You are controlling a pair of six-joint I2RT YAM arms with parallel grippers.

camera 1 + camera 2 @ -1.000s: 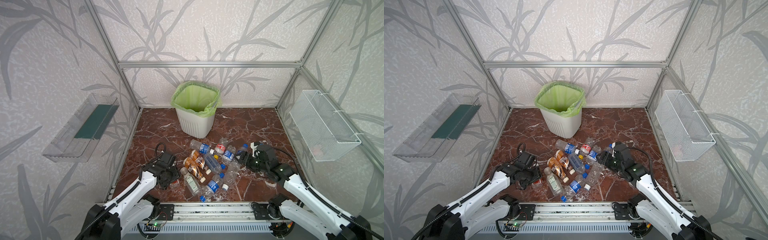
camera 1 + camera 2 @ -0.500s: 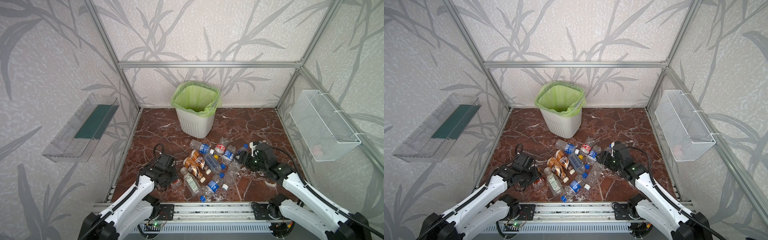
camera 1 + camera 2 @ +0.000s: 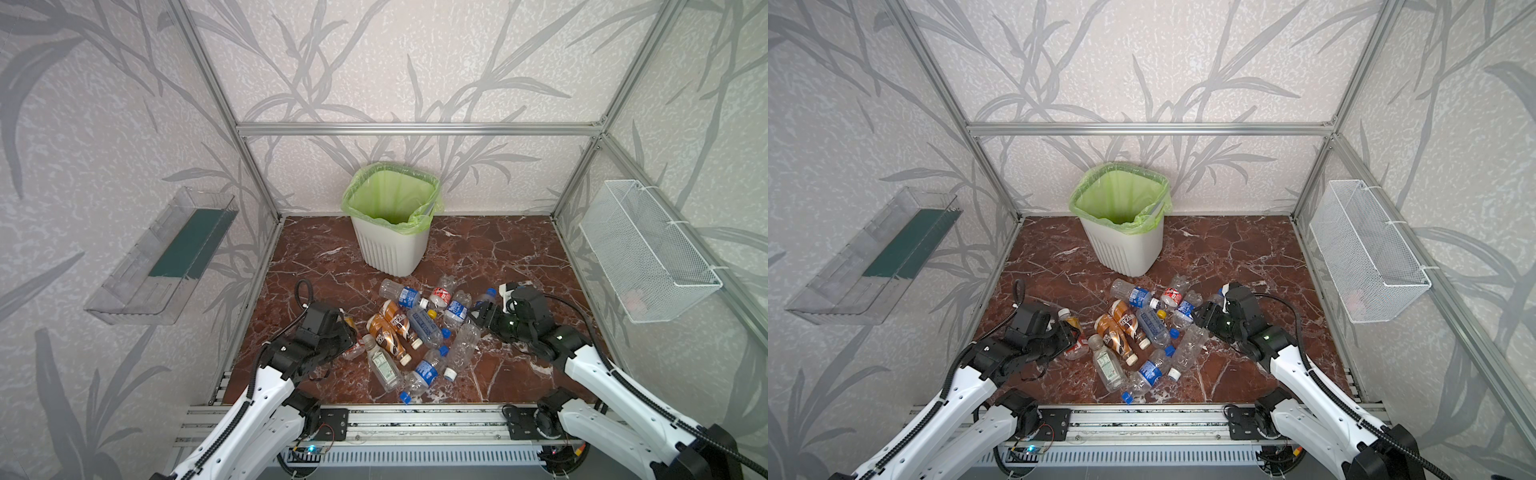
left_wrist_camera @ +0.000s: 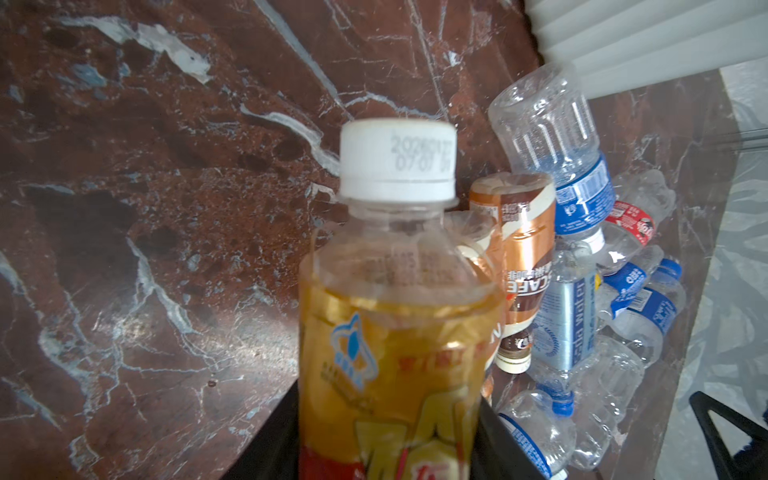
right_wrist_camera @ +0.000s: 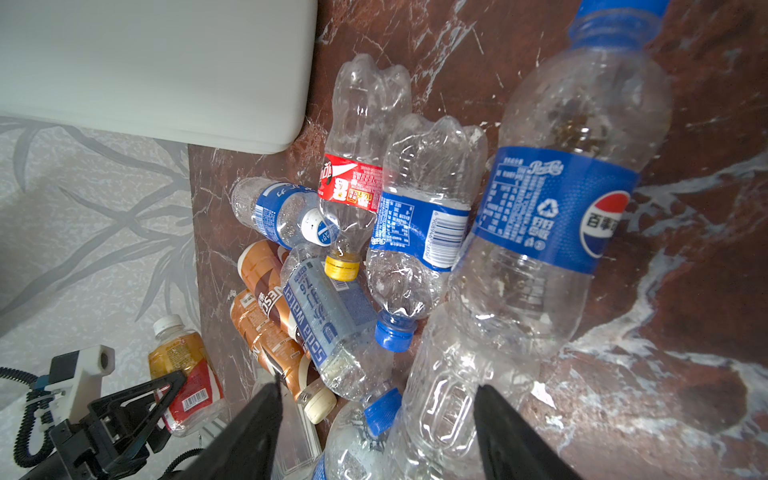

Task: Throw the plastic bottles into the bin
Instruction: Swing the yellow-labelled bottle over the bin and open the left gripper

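Your left gripper (image 4: 390, 390) clamps a gold-labelled bottle (image 4: 395, 332) near the left edge of the marble floor (image 3: 498, 249). Your right gripper (image 5: 376, 388) gapes over a Pepsi bottle (image 5: 552, 208) in the mid-floor pile (image 3: 419, 328); the bin (image 3: 390, 245) stands by the back edge.

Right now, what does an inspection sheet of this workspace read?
Surface: red-brown marble floor, white-veined.
Job's things: plastic bottles heaped mid-floor; bin upright behind them, green-lined.
Clutter: nothing seen.
Grippers: left gripper shut on a yellow-labelled bottle; right gripper open over a clear bottle.
Cables: black cable looped at each wrist.
Surroundings: clear tray on one wall, wire basket opposite.
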